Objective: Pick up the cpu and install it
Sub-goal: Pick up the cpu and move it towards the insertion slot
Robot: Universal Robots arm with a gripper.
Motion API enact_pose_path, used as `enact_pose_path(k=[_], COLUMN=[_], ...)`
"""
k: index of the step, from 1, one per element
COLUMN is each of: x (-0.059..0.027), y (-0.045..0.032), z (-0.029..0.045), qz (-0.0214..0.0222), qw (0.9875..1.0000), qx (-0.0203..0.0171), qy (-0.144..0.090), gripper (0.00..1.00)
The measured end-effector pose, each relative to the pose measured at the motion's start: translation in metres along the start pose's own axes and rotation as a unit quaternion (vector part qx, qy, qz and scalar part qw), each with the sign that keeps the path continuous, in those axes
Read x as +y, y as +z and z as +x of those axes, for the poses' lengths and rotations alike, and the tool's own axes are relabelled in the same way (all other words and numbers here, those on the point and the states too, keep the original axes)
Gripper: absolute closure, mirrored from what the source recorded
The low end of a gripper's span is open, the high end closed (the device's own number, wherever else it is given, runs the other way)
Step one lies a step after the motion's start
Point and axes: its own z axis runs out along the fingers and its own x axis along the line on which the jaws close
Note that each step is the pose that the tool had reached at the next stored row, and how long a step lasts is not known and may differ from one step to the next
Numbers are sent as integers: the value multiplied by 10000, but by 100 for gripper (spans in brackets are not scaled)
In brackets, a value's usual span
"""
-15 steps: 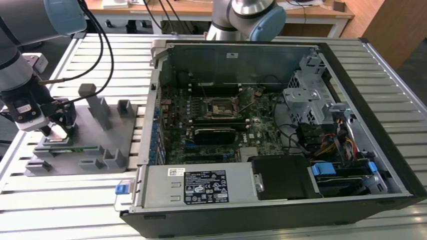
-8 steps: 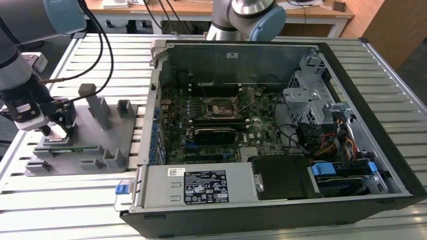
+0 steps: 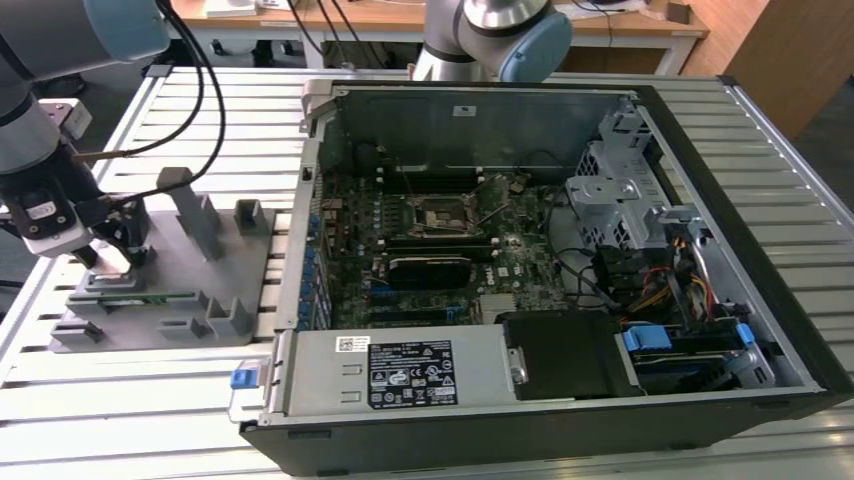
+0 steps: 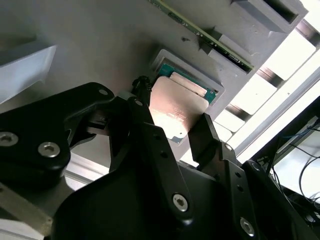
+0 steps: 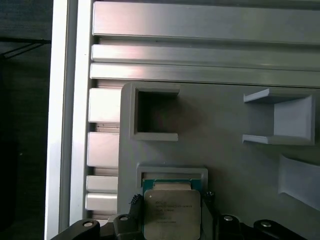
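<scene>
The arm comes down near the surface edge on the exterior view's left, with its wrist upright and the end effector pointing straight down. Its two black fingers press opposite sides of the cpu.

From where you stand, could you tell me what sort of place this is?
Probably a robotics lab bench: an open computer case on a slatted aluminium table, the gripper clasping the cpu.

Taking twelve o'clock as straight away from the gripper: pinches the cpu by its nine and three o'clock edges with black fingers. Holds it over a pocket in the grey fixture. Faces a thin memory stick at twelve.
</scene>
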Motion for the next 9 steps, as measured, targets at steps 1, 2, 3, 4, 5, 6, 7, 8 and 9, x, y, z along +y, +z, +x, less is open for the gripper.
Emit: enact_pose_path(k=[1,2,3,4,5,6,7,8,9], x=[0,0,0,1,1,1,1,1,1], y=[-13,-27,-39,-52,-63,-74,-83,-92,-101], z=[0,0,0,0,0,0,-1,-1,-1], qz=[1,2,3,4,4,4,4,4,4], qw=[10000,10000,10000,10000,10000,10000,10000,10000,10000], qx=[0,0,0,0,0,0,1,0,0], qy=[0,0,0,0,0,0,0,0,0], gripper=[46,46,46,46,46,46,46,46,46])
